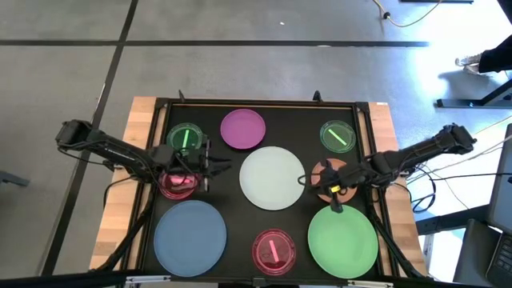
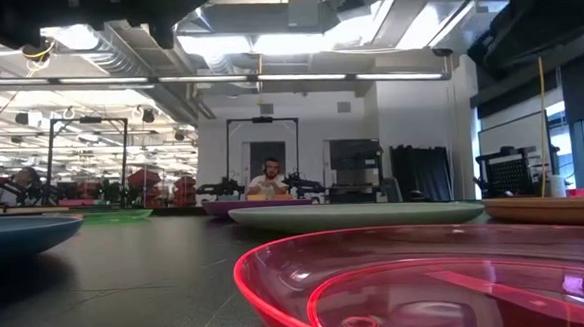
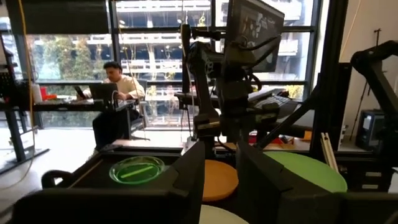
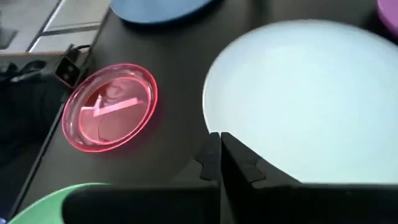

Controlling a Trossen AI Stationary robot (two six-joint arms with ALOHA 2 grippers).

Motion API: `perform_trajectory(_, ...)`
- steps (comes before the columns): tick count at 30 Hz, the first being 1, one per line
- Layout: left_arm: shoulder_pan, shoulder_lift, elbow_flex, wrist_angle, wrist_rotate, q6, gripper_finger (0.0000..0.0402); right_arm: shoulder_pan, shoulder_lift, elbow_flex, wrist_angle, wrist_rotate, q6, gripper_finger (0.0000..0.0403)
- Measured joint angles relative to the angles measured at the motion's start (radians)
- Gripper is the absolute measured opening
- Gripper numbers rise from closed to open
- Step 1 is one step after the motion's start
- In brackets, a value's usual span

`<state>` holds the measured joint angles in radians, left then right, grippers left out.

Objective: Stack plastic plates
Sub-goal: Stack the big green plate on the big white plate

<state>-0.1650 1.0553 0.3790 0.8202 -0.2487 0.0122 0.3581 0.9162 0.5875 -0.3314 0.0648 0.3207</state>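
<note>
Orange plate (image 1: 328,178) half hidden under right tool (image 1: 308,179), fingers together.

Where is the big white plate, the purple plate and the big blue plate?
big white plate (image 1: 272,178), high view, the middle of its flat face.
purple plate (image 1: 242,129), high view, the middle of its face.
big blue plate (image 1: 190,233), high view, the middle of its face.

Two dark jointed arms; black angular fingers (image 4: 219,163).
</note>
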Motion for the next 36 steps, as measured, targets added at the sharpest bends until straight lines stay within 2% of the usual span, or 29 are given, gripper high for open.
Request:
perform_trajectory(4,0.000,0.002,0.000,-0.004,0.000,-0.018,0.0085,0.044,0.030,0.000,-0.064,0.004,0.095,0.0065)
perform_trajectory(11,0.000,0.002,0.000,-0.006,-0.001,-0.037,0.0085,0.124,0.103,0.000,-0.138,-0.025,0.128,0.0182)
perform_trajectory(17,0.000,0.002,0.000,-0.022,-0.004,-0.037,0.0085,0.170,0.207,0.000,-0.135,-0.031,0.128,0.0226)
perform_trajectory(23,0.000,0.002,0.000,-0.025,-0.005,-0.037,0.0085,0.172,0.310,0.000,-0.137,-0.032,0.107,0.0225)
perform_trajectory(27,0.000,0.002,-0.001,-0.027,-0.005,-0.036,0.0085,0.172,0.353,0.000,-0.133,-0.090,0.090,0.0209)
perform_trajectory(32,0.000,0.002,-0.001,-0.026,-0.005,-0.036,0.0085,0.172,0.382,0.000,-0.134,-0.102,0.049,0.0170)
perform_trajectory(36,0.000,0.002,-0.001,-0.026,-0.005,-0.036,0.0085,0.172,0.386,0.000,-0.132,-0.116,0.026,0.0119)
